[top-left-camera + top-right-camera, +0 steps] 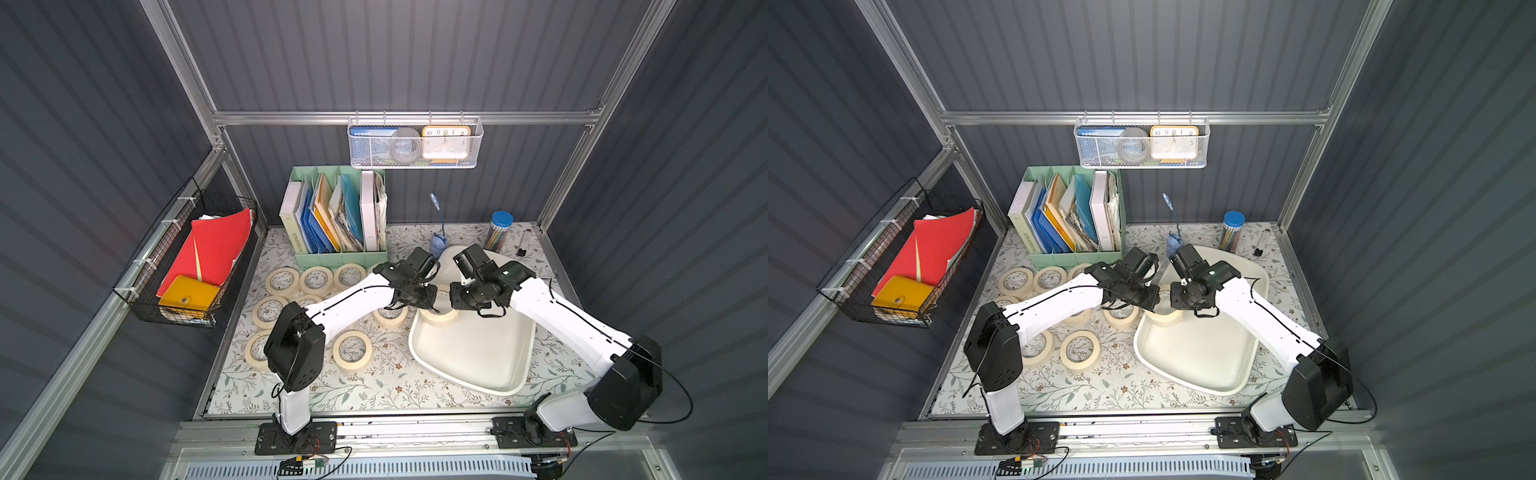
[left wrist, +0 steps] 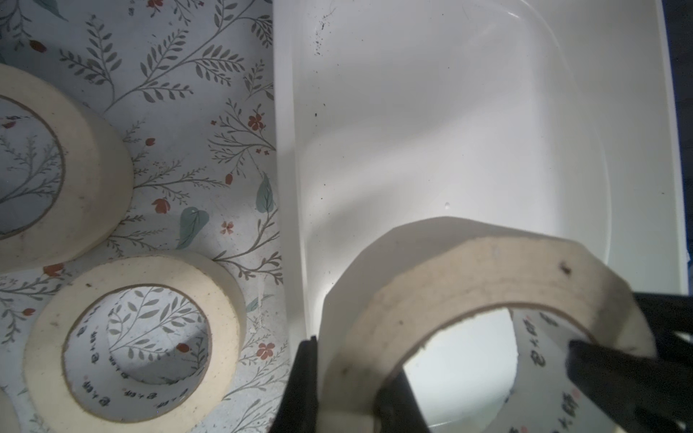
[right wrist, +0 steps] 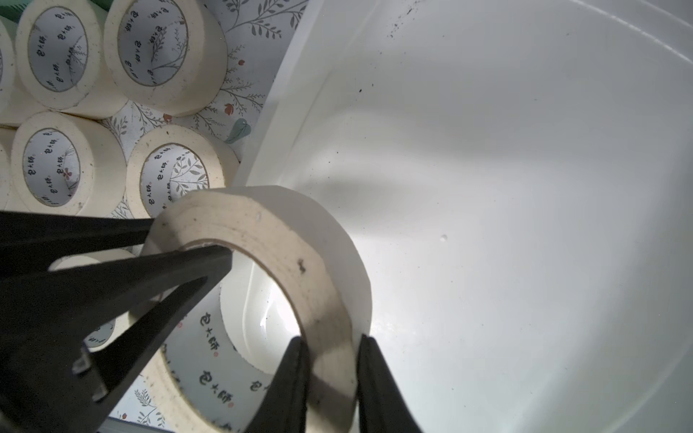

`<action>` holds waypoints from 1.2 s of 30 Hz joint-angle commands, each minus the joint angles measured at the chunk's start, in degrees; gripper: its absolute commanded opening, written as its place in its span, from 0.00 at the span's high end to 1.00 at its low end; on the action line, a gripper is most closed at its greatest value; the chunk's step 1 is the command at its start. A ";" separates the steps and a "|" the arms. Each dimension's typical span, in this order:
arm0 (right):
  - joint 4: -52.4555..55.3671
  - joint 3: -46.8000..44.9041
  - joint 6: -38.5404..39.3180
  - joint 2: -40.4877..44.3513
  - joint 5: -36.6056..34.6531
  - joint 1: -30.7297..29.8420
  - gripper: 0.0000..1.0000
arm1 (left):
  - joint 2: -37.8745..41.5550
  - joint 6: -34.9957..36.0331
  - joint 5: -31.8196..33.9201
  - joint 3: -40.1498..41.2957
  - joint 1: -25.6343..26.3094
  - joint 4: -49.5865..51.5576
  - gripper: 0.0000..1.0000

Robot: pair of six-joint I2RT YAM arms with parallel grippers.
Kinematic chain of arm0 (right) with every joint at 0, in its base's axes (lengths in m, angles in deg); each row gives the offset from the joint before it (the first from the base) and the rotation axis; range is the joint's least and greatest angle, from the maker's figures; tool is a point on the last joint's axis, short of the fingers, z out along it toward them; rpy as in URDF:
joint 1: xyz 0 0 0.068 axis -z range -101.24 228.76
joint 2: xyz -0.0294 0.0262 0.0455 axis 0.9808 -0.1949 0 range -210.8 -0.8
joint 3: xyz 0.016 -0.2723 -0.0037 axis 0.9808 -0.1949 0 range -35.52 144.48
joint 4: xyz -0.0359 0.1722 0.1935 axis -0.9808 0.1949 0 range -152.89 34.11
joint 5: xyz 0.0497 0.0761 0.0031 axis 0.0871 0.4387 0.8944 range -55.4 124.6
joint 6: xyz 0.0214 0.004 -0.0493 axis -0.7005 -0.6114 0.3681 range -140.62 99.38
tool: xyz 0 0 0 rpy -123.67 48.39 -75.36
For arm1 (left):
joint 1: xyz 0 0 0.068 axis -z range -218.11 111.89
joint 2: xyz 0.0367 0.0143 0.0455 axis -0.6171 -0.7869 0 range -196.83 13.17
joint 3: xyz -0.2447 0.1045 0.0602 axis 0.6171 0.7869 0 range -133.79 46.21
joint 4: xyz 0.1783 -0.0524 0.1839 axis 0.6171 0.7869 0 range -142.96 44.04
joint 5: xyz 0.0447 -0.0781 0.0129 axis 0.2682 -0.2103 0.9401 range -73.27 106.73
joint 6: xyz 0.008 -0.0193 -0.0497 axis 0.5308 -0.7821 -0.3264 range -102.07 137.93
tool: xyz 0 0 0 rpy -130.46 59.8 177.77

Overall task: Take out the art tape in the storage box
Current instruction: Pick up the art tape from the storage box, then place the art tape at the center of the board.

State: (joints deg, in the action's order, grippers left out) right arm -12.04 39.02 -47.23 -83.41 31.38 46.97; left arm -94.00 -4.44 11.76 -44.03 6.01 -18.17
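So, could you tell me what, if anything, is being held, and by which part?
The left end effector pinches the wall of one tape roll over the box. The right end effector straddles the opposite wall; grip unclear.

~10 tape rolls (image 1: 352,350), 1 stor. box (image 1: 473,353), 2 baskets (image 1: 415,164)

- Both top views look from high above the front edge of the floral table (image 1: 374,390), steeply down and toward the back wall (image 1: 395,62) — two nearly equal wide pictures of the whole tabletop and the storage box (image 1: 478,353).
- The left wrist view sits close above the box rim, facing along its floor, with a tape roll (image 2: 487,277) filling its near edge.
- The right wrist view looks into the same box from close — it shares that roll (image 3: 262,232), the box floor and the loose rolls (image 3: 210,75) outside.
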 commanded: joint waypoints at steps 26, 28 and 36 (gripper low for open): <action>1.43 -6.30 2.45 2.33 -1.74 15.71 0.34 | 29.46 -2.67 13.82 26.03 -7.58 16.98 1.00; 1.37 -6.08 2.51 1.97 -1.72 15.71 0.34 | 30.41 -3.35 14.26 28.99 -7.56 16.64 1.00; 1.40 -6.21 2.70 2.60 -1.96 16.01 0.34 | 26.92 -1.93 15.53 32.42 -5.66 14.43 1.00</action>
State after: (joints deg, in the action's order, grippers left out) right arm -11.06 31.77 -44.15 -81.21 29.48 62.58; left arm -66.00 -5.87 26.47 -11.35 -0.61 -2.28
